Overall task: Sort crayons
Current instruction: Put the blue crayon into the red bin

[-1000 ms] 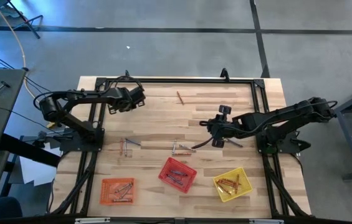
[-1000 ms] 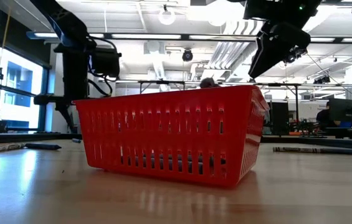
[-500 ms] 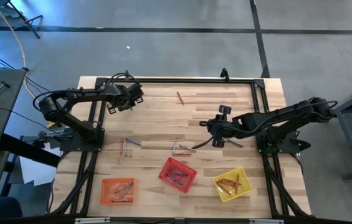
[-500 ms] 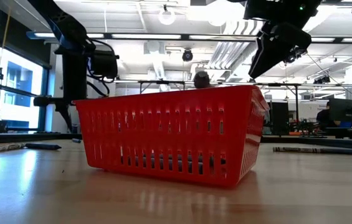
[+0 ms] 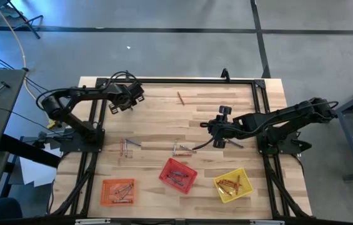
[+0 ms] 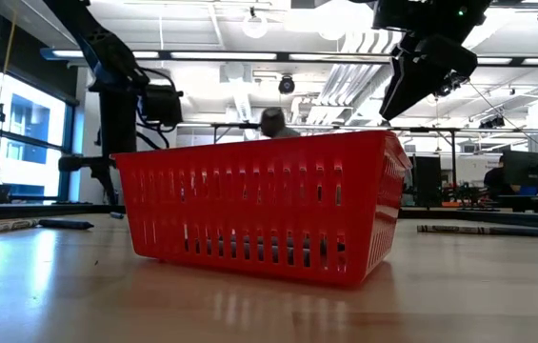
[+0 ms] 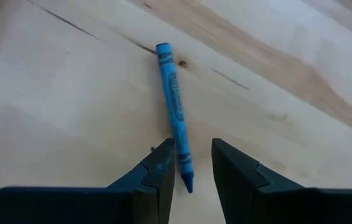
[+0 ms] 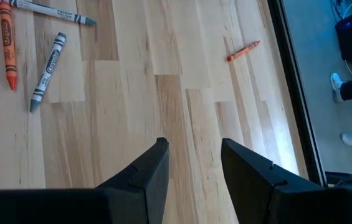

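A blue crayon [image 7: 172, 99] lies flat on the wood at the table's far left. My left gripper [image 7: 193, 163] is open above it and points steeply down, with the crayon's pointed end between its fingers. In the high view the left gripper [image 5: 126, 99] hides this crayon. Near the table's middle, my right gripper [image 5: 217, 134] hangs open above the table with nothing between its fingers [image 8: 194, 162]. Ahead of it lie an orange crayon [image 8: 6, 43] and two grey crayons [image 8: 48, 71]. A lone orange crayon [image 8: 243, 51] lies farther off. My left gripper stands over the blue crayon's pointed end [image 7: 187, 177], coming from above. In the wrist view I cannot tell whether either finger [image 7: 162, 165] touches the crayon. The crayon lies flat on the table.
Three mesh baskets holding crayons stand along the near edge: orange [image 5: 118, 191], red [image 5: 178, 175] and yellow [image 5: 232, 184]. Loose crayons lie at the left middle [image 5: 127, 146] and centre [image 5: 182, 149]. One crayon [image 5: 180, 97] lies near the far edge. A dark frame [image 5: 176, 80] borders the table.
My left gripper has moved a little toward the table's left edge and has rolled slightly about its own axis. My right arm has kept still.
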Controlling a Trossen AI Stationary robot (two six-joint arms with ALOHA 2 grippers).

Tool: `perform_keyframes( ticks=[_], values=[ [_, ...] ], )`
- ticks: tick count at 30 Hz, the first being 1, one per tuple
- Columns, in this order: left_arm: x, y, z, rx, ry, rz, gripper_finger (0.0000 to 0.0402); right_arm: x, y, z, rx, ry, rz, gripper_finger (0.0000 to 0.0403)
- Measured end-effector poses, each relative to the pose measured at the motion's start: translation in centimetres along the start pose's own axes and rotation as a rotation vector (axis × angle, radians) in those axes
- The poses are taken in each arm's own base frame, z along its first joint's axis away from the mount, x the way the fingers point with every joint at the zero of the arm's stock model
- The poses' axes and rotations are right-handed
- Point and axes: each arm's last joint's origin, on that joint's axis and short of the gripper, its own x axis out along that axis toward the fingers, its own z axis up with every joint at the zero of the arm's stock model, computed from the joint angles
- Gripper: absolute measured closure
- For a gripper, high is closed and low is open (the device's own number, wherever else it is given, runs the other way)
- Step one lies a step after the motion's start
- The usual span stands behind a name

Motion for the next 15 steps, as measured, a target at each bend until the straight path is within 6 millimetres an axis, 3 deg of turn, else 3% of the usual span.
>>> perform_keyframes(
  ticks=[15],
  values=[
    [1.4,0.1,0.2,0.006,0.034,0.046,0.031,0.0,0.0,0.0,-0.006,-0.002,0.0,0.0264]
  ],
)
